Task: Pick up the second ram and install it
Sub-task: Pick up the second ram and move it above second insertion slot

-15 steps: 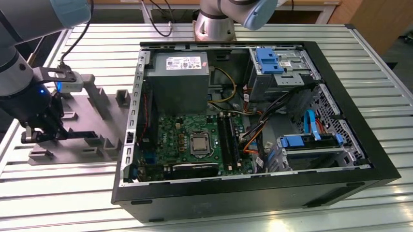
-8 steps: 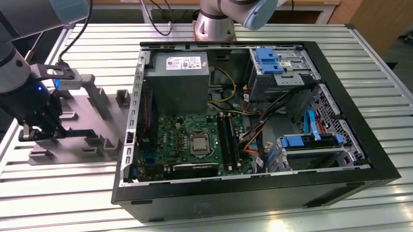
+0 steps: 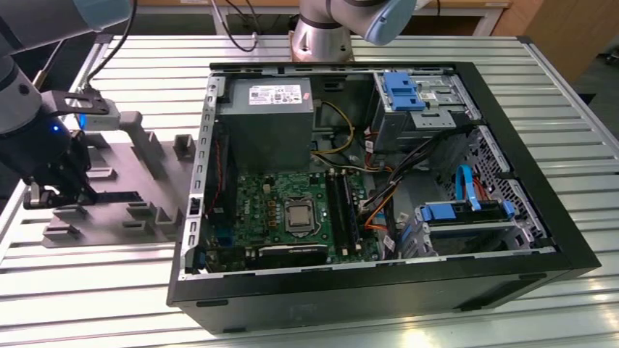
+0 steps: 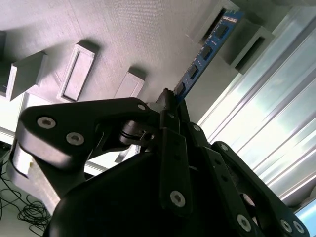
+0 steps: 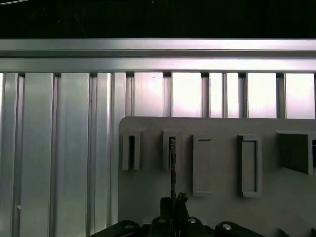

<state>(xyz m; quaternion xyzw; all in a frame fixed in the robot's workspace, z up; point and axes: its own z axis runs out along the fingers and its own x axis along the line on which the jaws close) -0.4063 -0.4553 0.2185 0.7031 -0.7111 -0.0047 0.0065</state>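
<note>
Between gripper [image 4: 170,97] tips, second ram [image 4: 207,51].

Open computer case [image 3: 387,299], grey fixture [image 3: 111,232], slatted table [image 3: 97,290]

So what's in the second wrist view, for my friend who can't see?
A black end effector pinches one end of a long, thin blue memory stick with black chips. The stick's far end is above a raised slot on a flat grey plastic plate, beside a ribbed silver metal table.
</note>
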